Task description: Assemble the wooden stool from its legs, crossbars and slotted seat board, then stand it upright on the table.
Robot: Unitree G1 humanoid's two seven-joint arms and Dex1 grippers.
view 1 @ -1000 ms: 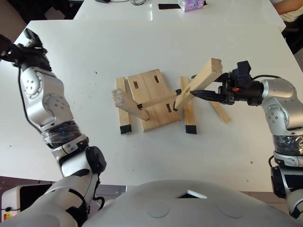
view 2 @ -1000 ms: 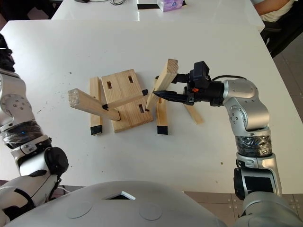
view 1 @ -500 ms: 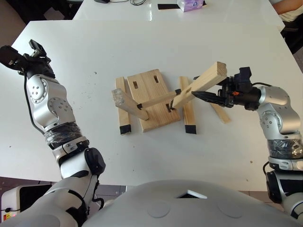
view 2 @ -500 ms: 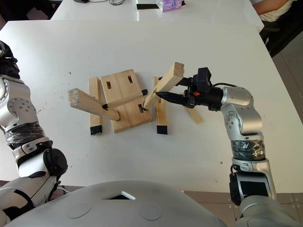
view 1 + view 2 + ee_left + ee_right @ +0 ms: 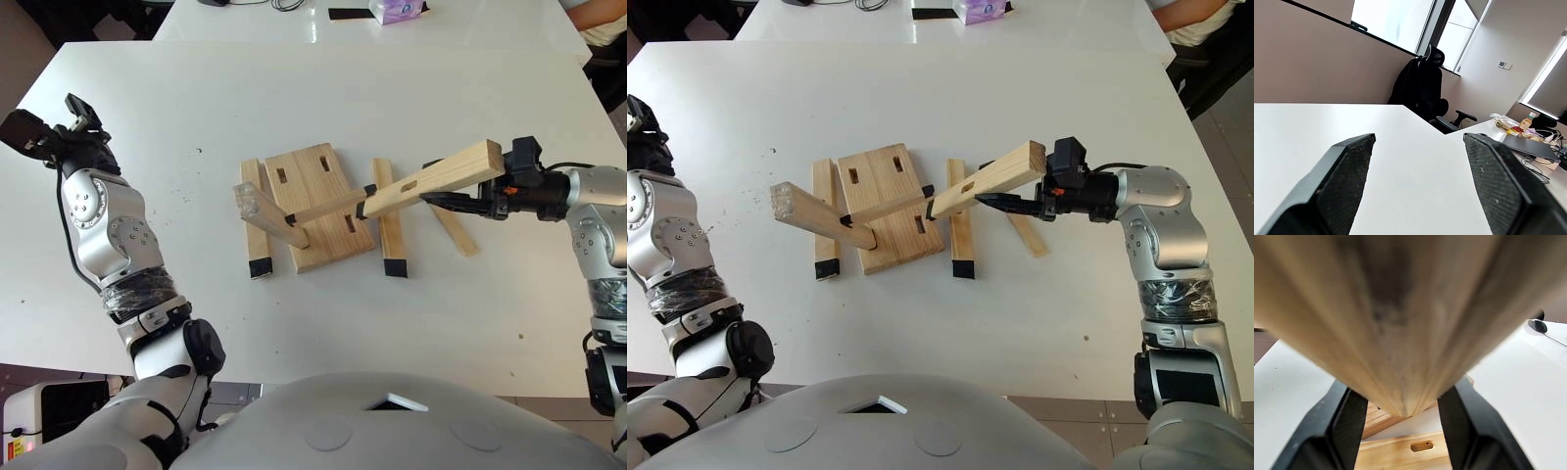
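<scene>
The slotted seat board (image 5: 318,186) lies flat mid-table. On it rests a half-built frame: a leg (image 5: 265,211) tilted up to the left and a thin crossbar (image 5: 323,208) running to a second leg (image 5: 436,178). My right gripper (image 5: 438,199) is shut on that second leg (image 5: 1400,308), holding it at a slant, with a finger (image 5: 1349,426) on either side. Two loose legs (image 5: 255,235) (image 5: 389,227) lie beside the board. A loose crossbar (image 5: 456,231) lies under my right arm. My left gripper (image 5: 1418,142) is open and raised over the table's far left edge (image 5: 47,119).
The white table (image 5: 196,88) ends close to my left gripper. A second table behind carries a tissue box (image 5: 397,10) and a dark flat item (image 5: 349,14). An office chair (image 5: 1422,81) stands by the window.
My right gripper has drawn back to the right, and the held leg has swung down from steeply tilted to a lower slant. The left gripper has shifted slightly at the table's left edge.
</scene>
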